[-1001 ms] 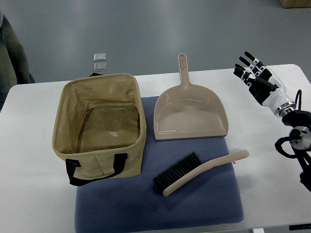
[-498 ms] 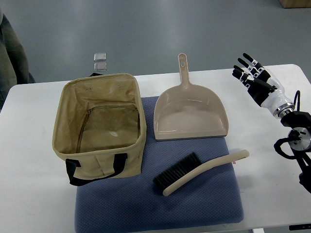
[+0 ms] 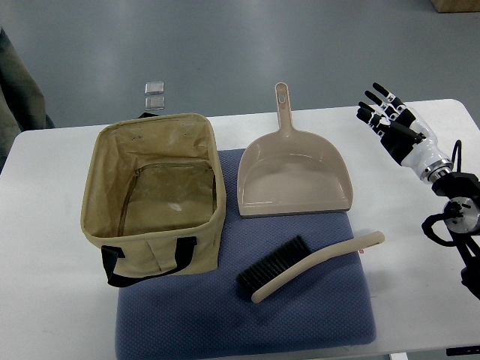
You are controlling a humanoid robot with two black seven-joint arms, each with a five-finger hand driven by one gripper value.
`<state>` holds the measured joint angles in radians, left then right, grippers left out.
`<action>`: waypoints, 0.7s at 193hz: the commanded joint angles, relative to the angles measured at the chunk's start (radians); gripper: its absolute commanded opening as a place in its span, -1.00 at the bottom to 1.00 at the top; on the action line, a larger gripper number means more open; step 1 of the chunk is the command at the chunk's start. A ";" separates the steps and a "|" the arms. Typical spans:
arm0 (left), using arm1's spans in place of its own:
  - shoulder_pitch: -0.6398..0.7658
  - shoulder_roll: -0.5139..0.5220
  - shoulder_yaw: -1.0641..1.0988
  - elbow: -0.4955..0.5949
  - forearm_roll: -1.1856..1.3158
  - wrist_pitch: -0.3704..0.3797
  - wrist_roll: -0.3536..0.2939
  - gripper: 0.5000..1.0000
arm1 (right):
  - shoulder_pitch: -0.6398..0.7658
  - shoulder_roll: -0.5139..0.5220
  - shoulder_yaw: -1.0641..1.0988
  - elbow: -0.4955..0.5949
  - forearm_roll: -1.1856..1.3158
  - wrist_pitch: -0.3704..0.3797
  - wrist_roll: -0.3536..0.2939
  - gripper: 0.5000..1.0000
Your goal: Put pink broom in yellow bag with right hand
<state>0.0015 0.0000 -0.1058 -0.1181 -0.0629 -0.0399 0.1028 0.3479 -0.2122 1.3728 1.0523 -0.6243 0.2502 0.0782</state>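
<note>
The pale pink broom (image 3: pixel 315 263) with black bristles lies on the blue mat (image 3: pixel 247 315), handle pointing right. An open tan-yellow bag (image 3: pixel 154 191) with black handles stands at the left, partly on the mat. My right hand (image 3: pixel 384 112) hovers over the table's far right, fingers spread and holding nothing, well above and to the right of the broom. The left arm does not show.
A matching pink dustpan (image 3: pixel 292 172) lies on the mat behind the broom, handle pointing away. Two small clear squares (image 3: pixel 154 94) lie on the floor beyond the white table (image 3: pixel 45 247). A dark sleeve shows at the left edge.
My right hand has drifted slightly left and down over the table, fingers still spread. Broom, bag and dustpan have not moved.
</note>
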 commanded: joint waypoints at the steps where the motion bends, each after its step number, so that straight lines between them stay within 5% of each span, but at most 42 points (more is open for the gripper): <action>1: 0.000 0.000 0.000 0.000 0.000 0.000 0.000 1.00 | 0.002 -0.006 -0.003 0.000 0.000 0.003 0.000 0.70; 56: 0.000 0.000 0.000 0.000 0.000 0.000 0.000 1.00 | 0.002 -0.015 -0.012 0.009 -0.006 0.014 0.000 0.70; 135: 0.000 0.000 0.000 0.000 0.000 0.000 0.000 1.00 | 0.037 -0.191 -0.233 0.090 -0.184 0.116 0.018 0.69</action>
<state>0.0015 0.0000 -0.1058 -0.1181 -0.0629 -0.0399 0.1028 0.3685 -0.3554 1.2055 1.1075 -0.7607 0.3421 0.0923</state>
